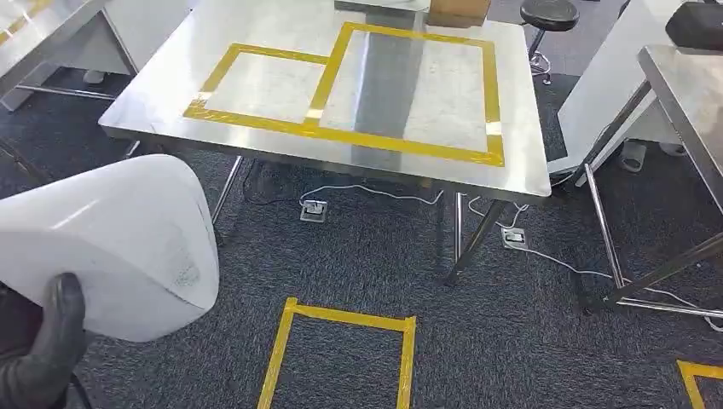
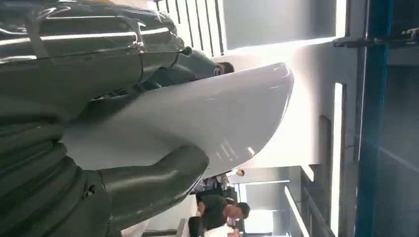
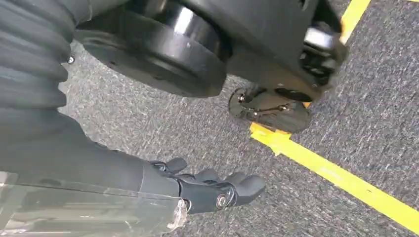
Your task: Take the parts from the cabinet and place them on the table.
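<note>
A large white curved part (image 1: 119, 243) fills the lower left of the head view, and my left hand (image 1: 43, 349) grips its near edge with the dark thumb over it. The left wrist view shows the same white part (image 2: 207, 118) clamped between the thick thumb (image 2: 148, 182) and the fingers. Ahead stands the steel table (image 1: 511, 102), marked with yellow tape rectangles (image 1: 358, 136). My right hand (image 3: 207, 190) hangs beside my body above the carpet, fingers loosely extended and holding nothing.
A yellow tape box (image 1: 341, 358) marks the dark carpet just ahead of me. Cables and floor sockets (image 1: 314, 210) lie under the table. More steel tables stand at the right (image 1: 691, 94) and far left. A black stool (image 1: 548, 15) and a cardboard box (image 1: 459, 10) are behind the table.
</note>
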Controlling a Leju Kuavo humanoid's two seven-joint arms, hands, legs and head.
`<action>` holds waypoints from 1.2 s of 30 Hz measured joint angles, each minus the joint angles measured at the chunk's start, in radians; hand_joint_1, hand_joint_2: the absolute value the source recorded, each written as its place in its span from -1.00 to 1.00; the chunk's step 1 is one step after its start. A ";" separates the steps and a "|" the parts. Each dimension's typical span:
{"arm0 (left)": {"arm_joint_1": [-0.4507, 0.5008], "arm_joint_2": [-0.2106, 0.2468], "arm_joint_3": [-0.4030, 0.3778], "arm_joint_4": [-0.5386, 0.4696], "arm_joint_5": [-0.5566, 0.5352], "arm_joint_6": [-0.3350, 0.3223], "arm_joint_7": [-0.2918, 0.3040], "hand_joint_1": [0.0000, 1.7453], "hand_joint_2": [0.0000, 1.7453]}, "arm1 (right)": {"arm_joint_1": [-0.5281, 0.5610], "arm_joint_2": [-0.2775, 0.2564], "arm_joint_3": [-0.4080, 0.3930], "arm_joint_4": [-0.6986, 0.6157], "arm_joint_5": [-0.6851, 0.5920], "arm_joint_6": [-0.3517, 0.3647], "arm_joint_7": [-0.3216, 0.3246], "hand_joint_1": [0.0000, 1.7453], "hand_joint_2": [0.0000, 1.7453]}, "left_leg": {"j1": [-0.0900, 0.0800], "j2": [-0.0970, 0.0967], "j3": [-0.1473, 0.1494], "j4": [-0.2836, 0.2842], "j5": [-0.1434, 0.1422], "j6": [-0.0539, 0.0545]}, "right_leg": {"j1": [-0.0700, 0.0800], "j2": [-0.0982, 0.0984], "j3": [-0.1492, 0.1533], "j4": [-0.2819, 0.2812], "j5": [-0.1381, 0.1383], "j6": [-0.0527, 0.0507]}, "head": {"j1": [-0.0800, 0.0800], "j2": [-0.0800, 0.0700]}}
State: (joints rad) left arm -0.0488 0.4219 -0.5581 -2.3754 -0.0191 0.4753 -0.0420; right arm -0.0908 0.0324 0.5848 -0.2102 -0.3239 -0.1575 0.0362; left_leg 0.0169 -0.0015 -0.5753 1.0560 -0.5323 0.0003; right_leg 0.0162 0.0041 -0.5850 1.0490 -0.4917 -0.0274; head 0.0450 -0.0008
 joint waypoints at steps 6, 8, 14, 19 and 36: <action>-0.005 0.000 -0.003 0.000 0.003 0.004 0.003 1.00 1.00 | -0.002 0.001 0.001 0.000 0.007 -0.003 0.000 -1.00 1.00 | 0.001 -0.001 -0.021 0.045 -0.037 -0.026 | -0.007 -0.004 0.043 -0.078 0.011 -0.009 | -0.002 0.000; -0.005 0.000 -0.003 0.001 0.012 0.004 0.007 1.00 1.00 | -0.003 0.004 0.002 -0.001 0.010 -0.003 -0.001 -1.00 1.00 | 0.002 -0.001 -0.102 0.193 -0.098 -0.033 | -0.006 -0.004 0.046 -0.076 0.006 -0.011 | -0.012 0.000; -0.006 0.002 -0.003 0.002 0.025 0.004 0.011 1.00 1.00 | -0.001 0.011 0.004 -0.001 0.011 -0.006 0.000 -1.00 1.00 | 0.008 0.006 -0.043 0.016 0.046 -0.046 | -0.014 0.001 0.063 -0.043 -0.035 0.010 | -0.040 0.000; -0.007 0.004 -0.004 0.002 0.031 0.004 0.011 1.00 1.00 | -0.004 0.010 0.015 -0.001 0.010 -0.008 0.001 -1.00 1.00 | 0.010 0.004 -0.030 0.005 0.022 -0.009 | -0.006 0.002 0.065 -0.032 -0.056 0.028 | -0.043 0.000; -0.014 0.003 -0.006 0.000 0.035 -0.005 0.011 1.00 1.00 | -0.002 0.004 0.021 -0.001 0.000 -0.003 0.008 -1.00 1.00 | 0.006 0.000 0.024 0.007 -0.043 -0.025 | -0.005 -0.003 0.039 -0.080 0.012 -0.015 | 0.005 0.000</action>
State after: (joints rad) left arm -0.0627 0.4246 -0.5646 -2.3754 0.0160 0.4700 -0.0309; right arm -0.0926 0.0366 0.6058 -0.2113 -0.3235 -0.1606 0.0446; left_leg 0.0225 -0.0014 -0.5516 1.0630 -0.5751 -0.0246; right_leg 0.0109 0.0013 -0.5457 0.9689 -0.4796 -0.0423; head 0.0496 -0.0008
